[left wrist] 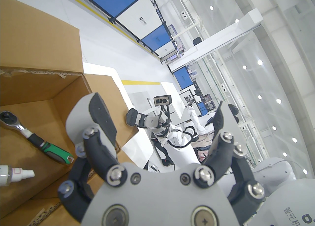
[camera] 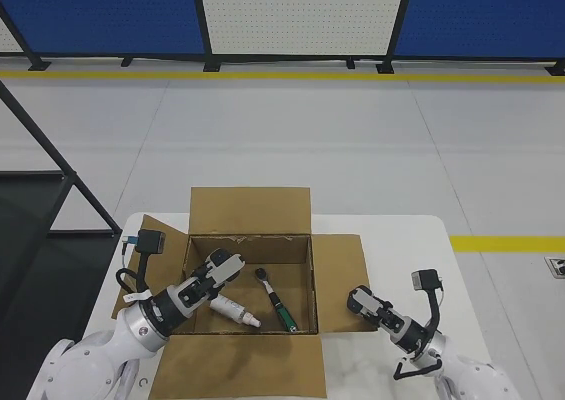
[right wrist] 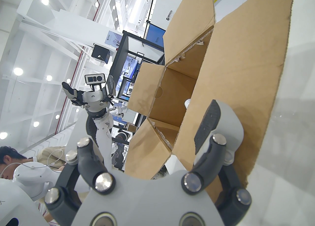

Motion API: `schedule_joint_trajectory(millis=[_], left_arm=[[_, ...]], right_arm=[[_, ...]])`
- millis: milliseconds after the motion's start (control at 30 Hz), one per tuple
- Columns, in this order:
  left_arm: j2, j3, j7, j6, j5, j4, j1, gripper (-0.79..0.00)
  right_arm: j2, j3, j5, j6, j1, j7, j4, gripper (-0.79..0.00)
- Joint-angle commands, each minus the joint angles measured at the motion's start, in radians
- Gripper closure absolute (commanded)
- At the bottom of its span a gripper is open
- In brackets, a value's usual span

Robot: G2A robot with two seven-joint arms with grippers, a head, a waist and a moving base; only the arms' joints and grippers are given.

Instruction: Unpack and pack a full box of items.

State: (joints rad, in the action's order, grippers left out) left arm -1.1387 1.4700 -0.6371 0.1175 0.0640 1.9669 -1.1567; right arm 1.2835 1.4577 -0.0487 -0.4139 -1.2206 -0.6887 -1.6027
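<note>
An open cardboard box (camera: pixel 250 212) stands mid-table with all its flaps folded out. On its floor lie a green-handled ratchet wrench (camera: pixel 275 300) (left wrist: pixel 33 137) and a white spray bottle (camera: pixel 234 311) (left wrist: pixel 13 172). My left gripper (camera: pixel 218 266) (left wrist: pixel 160 113) hangs open and empty above the box's left inner side, just over the bottle. My right gripper (camera: pixel 363 301) (right wrist: pixel 147 126) is open and empty over the box's right flap (right wrist: pixel 236 69), outside the box. A white bottle tip (right wrist: pixel 187 103) peeks over the box wall.
The white table (camera: pixel 407 240) has bare surface right of the box. A black metal frame (camera: pixel 22 180) stands close to the table's left side. Blue and white partition panels (camera: pixel 302 25) line the far floor.
</note>
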Motion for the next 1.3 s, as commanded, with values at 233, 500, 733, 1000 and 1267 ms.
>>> schedule_joint_trajectory(millis=[233, 500, 733, 1000, 1267], left_arm=[[0.004, 0.041, 0.048, 0.012, -0.012, 0.056, -0.064, -0.785], [0.004, 0.043, 0.046, 0.013, -0.012, 0.059, -0.067, -0.785], [0.004, 0.043, 0.046, 0.013, -0.012, 0.059, -0.067, -0.785], [0.006, 0.07, 0.083, 0.007, -0.024, 0.088, -0.1, -0.785], [0.012, 0.192, 0.143, 0.023, -0.008, 0.158, -0.199, -0.785]], right_arm=[[-0.003, -0.017, 0.019, 0.023, 0.011, 0.024, -0.001, -0.785], [-0.004, -0.019, 0.022, 0.03, 0.014, 0.027, 0.002, -0.785], [-0.004, -0.019, 0.022, 0.03, 0.014, 0.027, 0.002, -0.785], [-0.006, -0.03, 0.036, 0.046, 0.011, 0.034, -0.01, -0.785], [-0.01, -0.05, 0.062, 0.078, 0.05, 0.03, 0.031, -0.785]])
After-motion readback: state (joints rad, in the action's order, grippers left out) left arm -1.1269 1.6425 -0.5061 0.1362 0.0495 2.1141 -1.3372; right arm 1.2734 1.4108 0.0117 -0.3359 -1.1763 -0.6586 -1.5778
